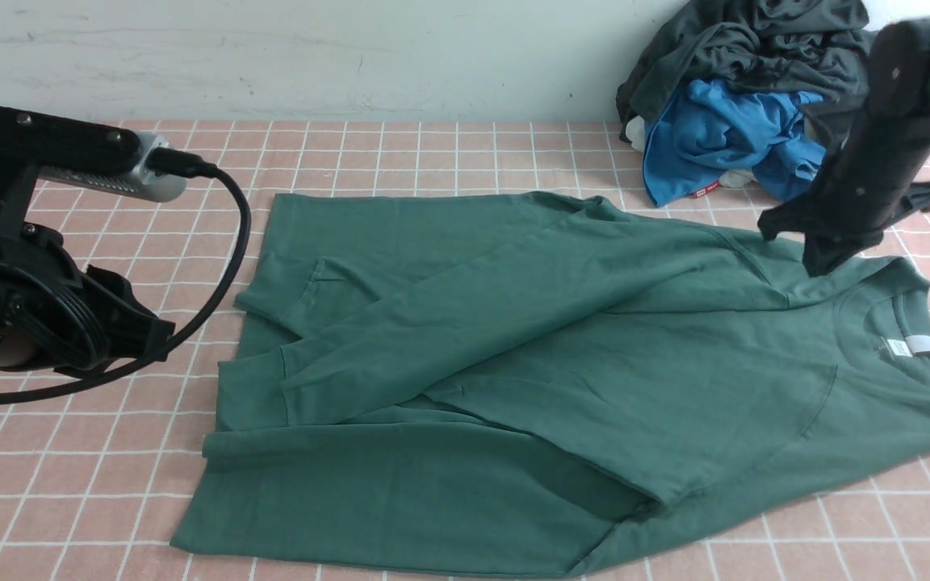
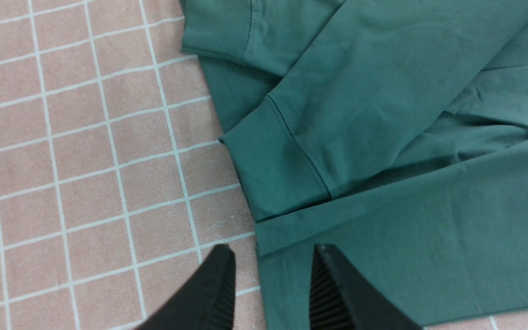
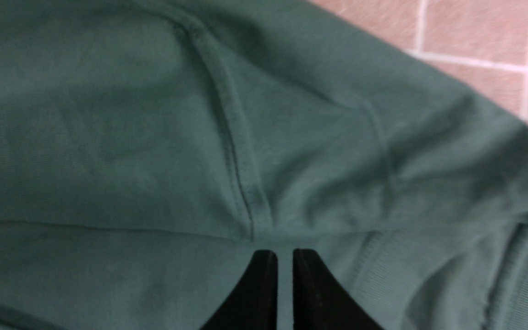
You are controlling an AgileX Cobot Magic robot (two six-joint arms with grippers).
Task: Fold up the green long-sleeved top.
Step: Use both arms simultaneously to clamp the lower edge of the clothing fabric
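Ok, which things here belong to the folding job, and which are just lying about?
Job: large dark-green cotton sweatshirt.
Lying about: crumpled bright blue garment; crumpled dark grey-black garment, both heaped at the far right.

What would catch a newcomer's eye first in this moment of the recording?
The green long-sleeved top sprawls across the pink checked table, sleeves folded across its body. The right gripper hovers nearly closed above its shoulder by the collar, and a blue garment lies in a dark grey heap at the far right corner.
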